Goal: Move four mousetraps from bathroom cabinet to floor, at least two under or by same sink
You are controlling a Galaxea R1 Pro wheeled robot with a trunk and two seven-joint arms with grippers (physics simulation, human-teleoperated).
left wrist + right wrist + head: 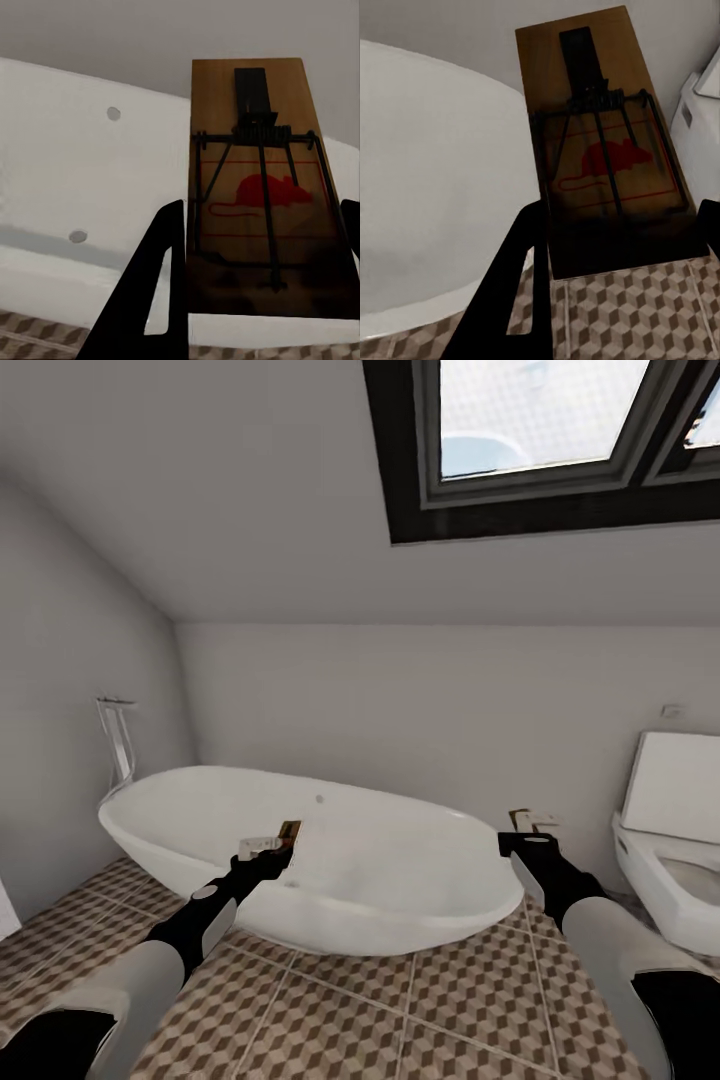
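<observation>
My left gripper point(268, 852) is shut on a mousetrap point(288, 830) and holds it in front of the white bathtub's rim. In the left wrist view the same trap point(255, 172) is a brown wooden board with a red mouse print and black wire, clamped between black fingers point(154, 285). My right gripper point(530, 838) is shut on a second mousetrap point(533, 820), held between the tub and the toilet. The right wrist view has that trap point(600, 150) above the cube-patterned bathroom floor point(645, 315). The cabinet and the sink are out of view.
A white oval bathtub point(400, 880) stands straight ahead with a chrome floor tap point(118, 745) at its left end. A white toilet point(670, 840) sits at the right. Patterned floor tiles point(400, 1020) spread before the tub. A sloped ceiling with a skylight point(540, 420) hangs overhead.
</observation>
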